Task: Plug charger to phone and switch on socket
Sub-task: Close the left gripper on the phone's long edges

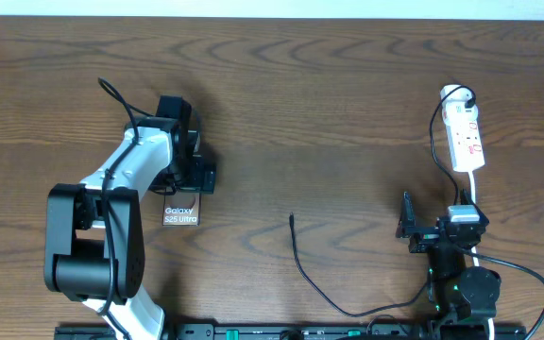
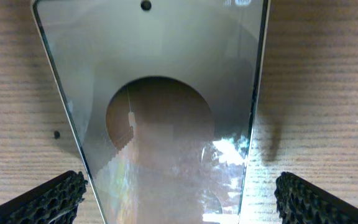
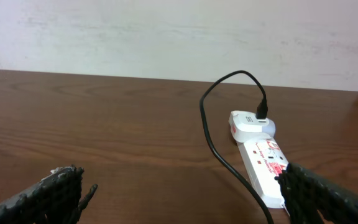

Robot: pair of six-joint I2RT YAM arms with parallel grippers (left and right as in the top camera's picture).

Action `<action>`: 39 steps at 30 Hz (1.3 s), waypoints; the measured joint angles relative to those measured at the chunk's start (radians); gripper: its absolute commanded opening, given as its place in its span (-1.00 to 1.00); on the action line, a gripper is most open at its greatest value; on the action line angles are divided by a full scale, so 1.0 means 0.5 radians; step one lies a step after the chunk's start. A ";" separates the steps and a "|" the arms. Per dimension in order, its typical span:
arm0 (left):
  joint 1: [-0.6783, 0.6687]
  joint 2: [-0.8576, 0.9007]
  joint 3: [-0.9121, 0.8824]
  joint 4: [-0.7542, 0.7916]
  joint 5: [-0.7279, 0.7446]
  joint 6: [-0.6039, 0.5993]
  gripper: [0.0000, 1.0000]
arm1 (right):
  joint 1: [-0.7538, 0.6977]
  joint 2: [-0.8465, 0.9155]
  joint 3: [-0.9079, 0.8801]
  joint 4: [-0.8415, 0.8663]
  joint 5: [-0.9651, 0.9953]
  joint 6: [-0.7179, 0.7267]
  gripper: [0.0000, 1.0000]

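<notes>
L claw (image 2: 179,200) wide open, phone (image 2: 160,112) just below btwn its fingers (image 2: 55,199), long axis running straight ahead; R claw (image 1: 410,228), also open, far off.

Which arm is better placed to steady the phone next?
Left, probably: the left gripper, open, straddles the phone; the right gripper hangs open far off by the socket.

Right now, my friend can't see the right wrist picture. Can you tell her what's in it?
A white socket lies on a brown wooden table, with the black charger cable looping up and plugging into a white adapter at its far end. The right gripper, open and holding nothing, shows in the bottom corners.
</notes>
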State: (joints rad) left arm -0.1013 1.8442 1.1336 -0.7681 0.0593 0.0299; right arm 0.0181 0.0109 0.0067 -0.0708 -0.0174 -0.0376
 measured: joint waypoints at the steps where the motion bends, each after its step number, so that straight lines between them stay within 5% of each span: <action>1: 0.000 0.000 0.000 0.008 -0.007 0.000 0.99 | 0.000 0.000 0.000 0.000 0.000 0.000 0.99; 39: 0.083 -0.015 -0.125 0.177 -0.010 -0.006 0.99 | 0.000 0.000 0.000 0.000 0.000 0.000 0.99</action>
State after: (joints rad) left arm -0.0597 1.8366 1.0710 -0.6796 0.0544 0.0269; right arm 0.0181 0.0109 0.0067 -0.0708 -0.0174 -0.0376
